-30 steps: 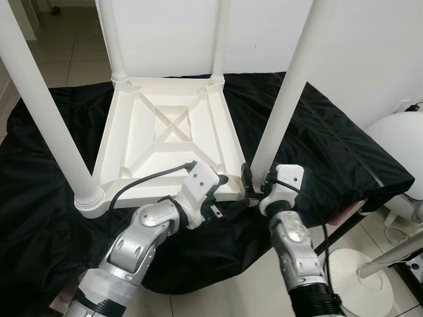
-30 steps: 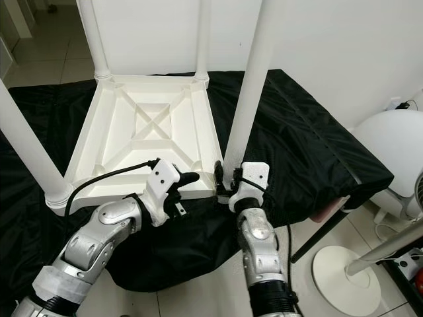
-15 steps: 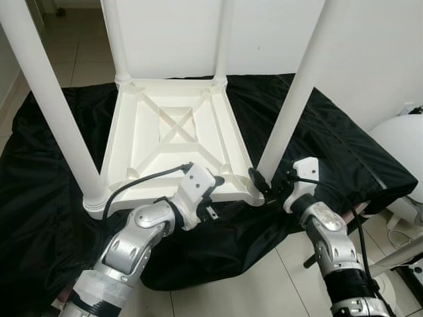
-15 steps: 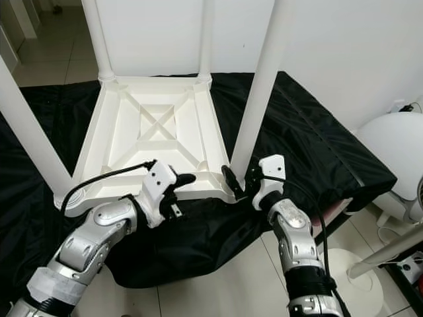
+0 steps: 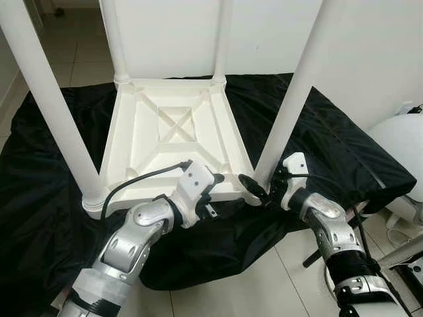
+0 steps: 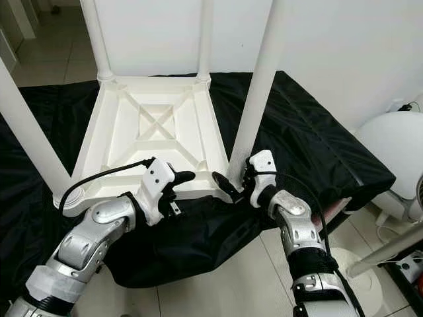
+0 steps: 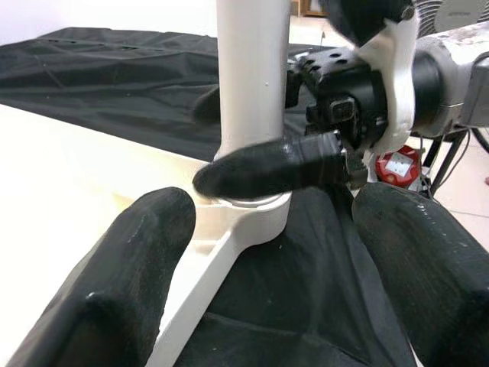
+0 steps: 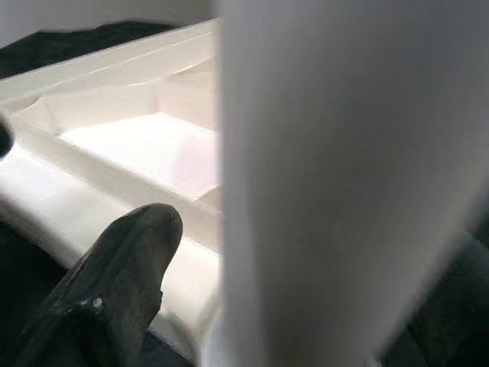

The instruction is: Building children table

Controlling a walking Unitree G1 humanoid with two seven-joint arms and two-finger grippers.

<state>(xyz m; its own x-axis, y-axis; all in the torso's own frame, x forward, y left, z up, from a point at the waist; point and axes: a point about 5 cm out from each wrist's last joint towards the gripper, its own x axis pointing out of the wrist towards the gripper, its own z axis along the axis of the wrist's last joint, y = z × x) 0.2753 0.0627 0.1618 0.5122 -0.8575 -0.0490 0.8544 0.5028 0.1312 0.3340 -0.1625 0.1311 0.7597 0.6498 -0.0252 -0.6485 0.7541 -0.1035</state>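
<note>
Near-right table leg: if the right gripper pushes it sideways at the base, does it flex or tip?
The leg looks like a stiff, smooth plastic tube, so probably little flex, though fingers may slip. Seated in the corner socket of the upside-down tabletop, it would likelier wobble than topple; tightness can't be judged.

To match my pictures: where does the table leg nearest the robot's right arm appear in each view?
Left eye: the leg slants up, right of centre.
Right eye: same, nearer centre.
Left wrist: upright, top centre.
Right wrist: blurred, right half.
Landmark: its corner socket.
</note>
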